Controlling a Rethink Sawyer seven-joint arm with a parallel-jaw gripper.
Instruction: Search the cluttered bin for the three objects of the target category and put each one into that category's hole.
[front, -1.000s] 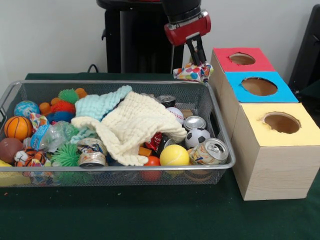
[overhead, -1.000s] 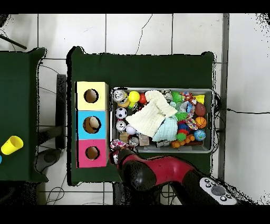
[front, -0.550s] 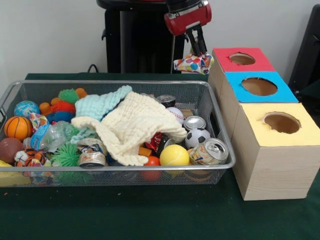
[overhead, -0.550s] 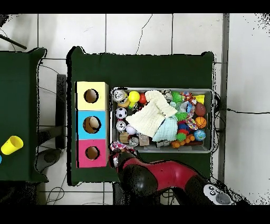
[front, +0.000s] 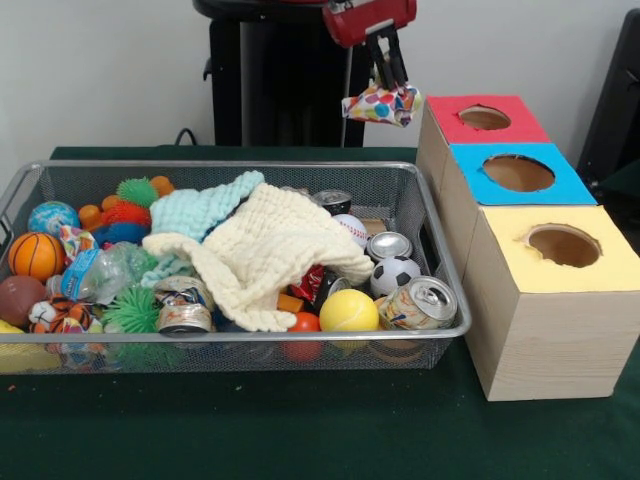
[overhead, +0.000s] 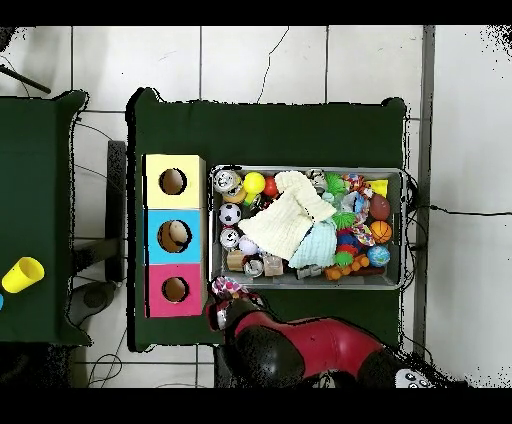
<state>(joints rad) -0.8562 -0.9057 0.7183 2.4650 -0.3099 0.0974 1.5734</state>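
Observation:
My gripper (front: 390, 82) hangs high behind the bin's far right corner, shut on a multicoloured polka-dot cloth (front: 378, 104) that dangles from its fingers. The cloth (overhead: 230, 288) lies level with the red box in the overhead view, just outside the bin's edge and right of the red box; the gripper itself is hidden under the red arm (overhead: 300, 345). The wire mesh bin (front: 440, 262) holds a cream cloth (front: 270, 250), a mint cloth (front: 200, 208), balls and cans. Three boxes stand to its right: red (front: 485, 118), blue (front: 518, 173) and yellow (front: 564, 245), each with a round hole.
A yellow cup (overhead: 22, 274) stands on a second green table at the left of the overhead view. The black pedestal (front: 270, 80) rises behind the bin. Crushed cans (front: 425, 302) and a soccer ball (front: 397, 273) crowd the bin's right end by the boxes.
The gripper has risen with the polka-dot cloth, lifting it from the bin's far rim height to above the boxes' tops, shifting slightly left in the front view.

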